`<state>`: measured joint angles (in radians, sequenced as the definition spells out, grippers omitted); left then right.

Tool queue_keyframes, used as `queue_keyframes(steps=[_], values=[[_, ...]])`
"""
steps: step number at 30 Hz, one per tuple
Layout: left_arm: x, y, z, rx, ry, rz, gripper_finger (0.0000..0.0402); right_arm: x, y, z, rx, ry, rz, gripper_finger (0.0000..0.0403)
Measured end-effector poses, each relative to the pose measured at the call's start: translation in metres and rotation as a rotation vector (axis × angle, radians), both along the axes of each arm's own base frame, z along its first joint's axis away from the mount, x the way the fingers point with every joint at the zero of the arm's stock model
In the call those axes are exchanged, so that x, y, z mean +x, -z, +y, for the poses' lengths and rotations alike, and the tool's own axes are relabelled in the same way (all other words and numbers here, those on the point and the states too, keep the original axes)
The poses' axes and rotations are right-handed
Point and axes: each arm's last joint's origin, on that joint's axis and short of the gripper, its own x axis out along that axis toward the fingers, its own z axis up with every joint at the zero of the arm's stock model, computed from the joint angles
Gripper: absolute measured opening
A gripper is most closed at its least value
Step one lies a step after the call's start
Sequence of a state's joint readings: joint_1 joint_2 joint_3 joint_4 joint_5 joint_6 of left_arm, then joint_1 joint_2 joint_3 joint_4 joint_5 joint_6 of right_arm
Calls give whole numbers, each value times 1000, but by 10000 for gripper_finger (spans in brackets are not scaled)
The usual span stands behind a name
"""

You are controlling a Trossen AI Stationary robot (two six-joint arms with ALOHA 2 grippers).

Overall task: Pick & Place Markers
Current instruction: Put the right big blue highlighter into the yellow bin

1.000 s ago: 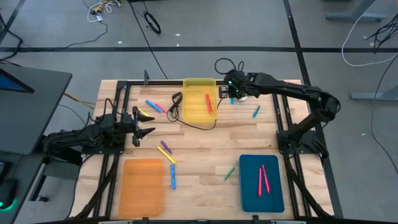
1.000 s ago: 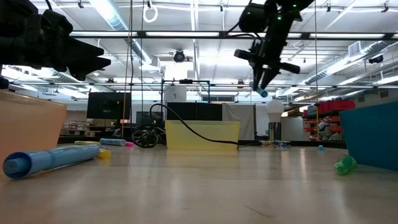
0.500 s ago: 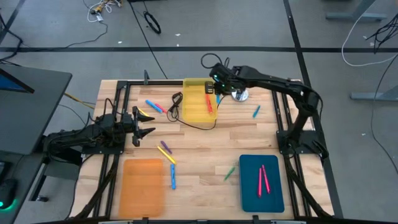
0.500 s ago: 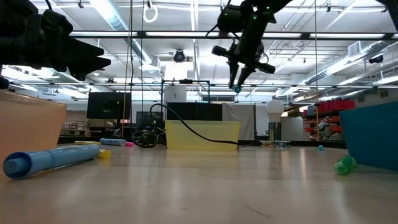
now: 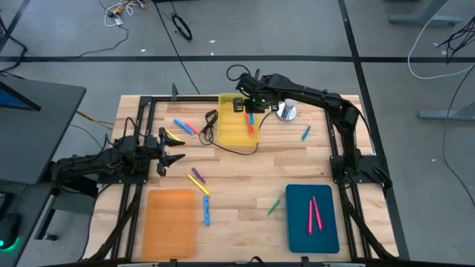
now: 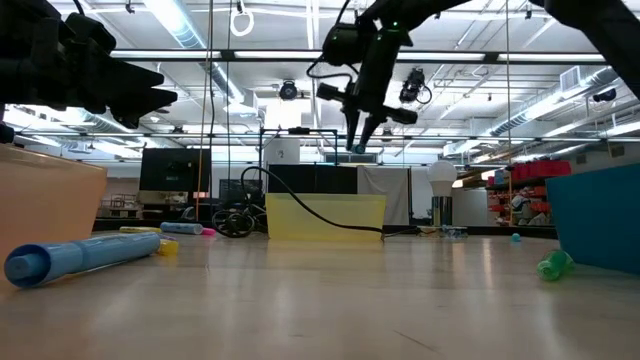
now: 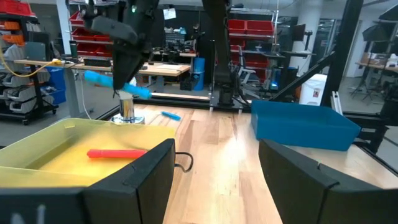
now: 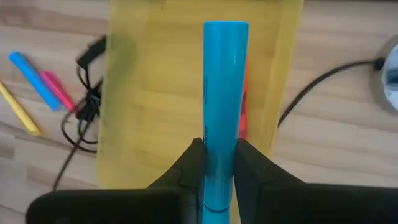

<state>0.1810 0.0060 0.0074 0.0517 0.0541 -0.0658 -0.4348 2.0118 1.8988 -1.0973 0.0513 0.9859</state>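
While the right gripper (image 5: 250, 106) hangs above the yellow tray (image 5: 230, 127), its two fingers (image 8: 191, 163) are clamped on a blue marker (image 8: 224, 93), a smooth, round, light-blue stick with a flat end that juts out past the fingertips over the tray's floor. Inside that tray lies a red marker (image 7: 116, 153), flat on the bottom, partly hidden under the blue one in the right wrist view. Just off the tray's left side, a blue marker (image 5: 182, 124) and a pink one (image 5: 192, 129) rest side by side on the wooden table (image 5: 245, 174), with a yellow marker (image 5: 173, 136) a little farther out and a black cable (image 5: 211, 130) looping against the tray's edge. On the tray's right side, another blue marker (image 5: 306, 133) lies alone on the wood, beyond a round metal object (image 5: 286, 113). Well away from the tray, a teal tray (image 5: 312, 219) holds two pink-red markers (image 5: 314, 213). The left gripper (image 5: 172, 149) waits off the yellow tray's left, well above the table, its fingers spread apart and empty.
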Motion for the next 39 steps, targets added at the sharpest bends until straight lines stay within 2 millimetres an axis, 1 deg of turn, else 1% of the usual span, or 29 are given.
queue_keyframes(steps=[5,9,18,24,29,31,34,39], values=[[0,0,0,0,2,1,238,5,21,-4,98,-12,28,50],[0,0,0,0,2,1,238,10,35,-6,144,-16,43,50],[0,0,0,0,-5,2,238,19,64,-14,183,-18,73,50],[0,0,0,0,-6,3,238,28,86,-19,184,-33,86,50],[0,0,0,1,-6,3,238,30,105,-23,208,-49,121,50],[0,0,0,1,-6,3,238,30,108,-23,211,-54,130,50],[0,0,0,1,-5,3,238,31,108,-23,207,-55,123,55],[0,0,0,0,-5,3,238,31,108,-23,206,-54,122,85]])
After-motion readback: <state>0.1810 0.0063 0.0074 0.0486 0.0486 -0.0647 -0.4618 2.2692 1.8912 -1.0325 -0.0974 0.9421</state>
